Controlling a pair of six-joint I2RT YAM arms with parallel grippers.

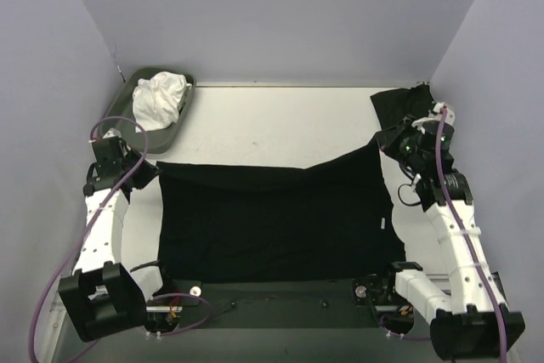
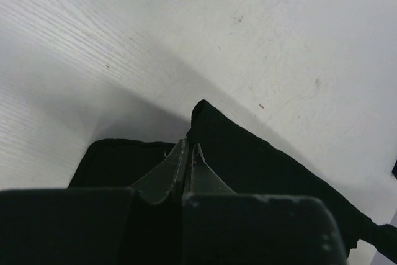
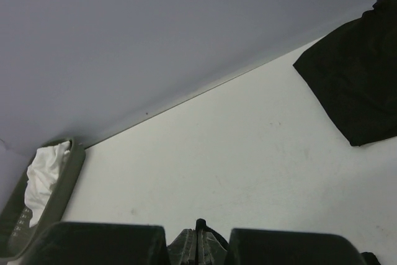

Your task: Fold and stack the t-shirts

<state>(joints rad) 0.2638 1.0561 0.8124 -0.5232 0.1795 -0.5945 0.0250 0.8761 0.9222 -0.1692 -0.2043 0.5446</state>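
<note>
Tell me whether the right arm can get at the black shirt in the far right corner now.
Probably not yet: the right gripper is shut on the spread shirt's corner. The corner shirt lies near, nothing between.

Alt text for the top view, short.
Black t-shirt spread on a white table, its far corners pinched by the left pincer and right pincer, both shut. Tray with white cloth at far left; second shirt at far right.
</note>
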